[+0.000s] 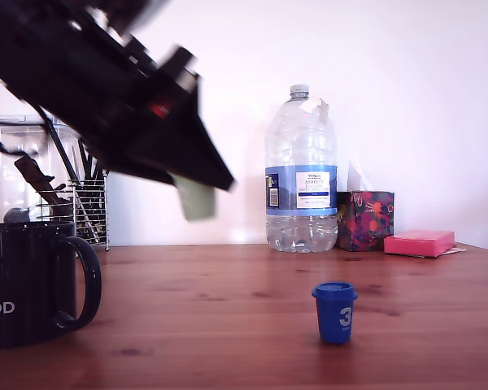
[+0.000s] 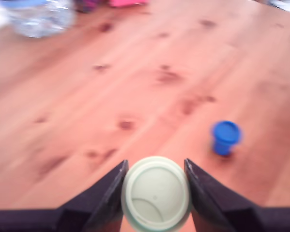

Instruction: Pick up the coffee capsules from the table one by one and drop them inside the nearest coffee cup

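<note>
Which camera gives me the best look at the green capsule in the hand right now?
The wrist view: the green capsule fills the foreground, its round flat face clear, pinched between the two fingers of the hand. The exterior view shows only a blurred pale patch hanging below the dark hand, well above the table.

The small tapered plastic capsule (image 2: 156,193) between the black gripper's (image 2: 156,186) dark fingers (image 2: 108,191) is pale sage-green. The second small plastic capsule (image 1: 335,312) is dark blue with a white numeral 3. The large glossy mug (image 1: 24,280) is black with white letters "OOD". The wooden table (image 1: 252,292) is reddish-brown with darker knots. The big clear plastic water bottle (image 1: 301,171) has a blue and white label and pale cap. The tissue box (image 1: 365,220) is dark with red and purple flowers. The flat box (image 1: 419,242) is pink.
</note>
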You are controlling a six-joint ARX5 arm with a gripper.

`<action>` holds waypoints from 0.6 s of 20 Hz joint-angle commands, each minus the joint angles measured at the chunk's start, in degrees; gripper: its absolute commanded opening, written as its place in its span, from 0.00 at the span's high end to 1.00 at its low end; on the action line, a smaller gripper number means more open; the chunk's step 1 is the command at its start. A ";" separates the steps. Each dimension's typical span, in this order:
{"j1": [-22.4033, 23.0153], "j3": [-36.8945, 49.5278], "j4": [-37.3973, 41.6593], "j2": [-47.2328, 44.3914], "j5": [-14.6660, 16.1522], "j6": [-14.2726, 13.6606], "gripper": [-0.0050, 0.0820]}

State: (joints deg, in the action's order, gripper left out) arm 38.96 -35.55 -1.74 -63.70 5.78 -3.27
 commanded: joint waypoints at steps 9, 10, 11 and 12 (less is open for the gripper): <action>-15.23 0.50 -9.16 3.82 1.03 -3.85 0.68; -16.26 0.50 -9.22 3.82 1.03 -3.82 0.68; -17.40 0.50 -9.51 3.80 1.03 -3.78 0.68; -18.45 0.50 -9.99 3.80 1.07 -3.65 0.68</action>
State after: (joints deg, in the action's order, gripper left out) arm 21.04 -35.57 -11.66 -59.75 6.59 -6.55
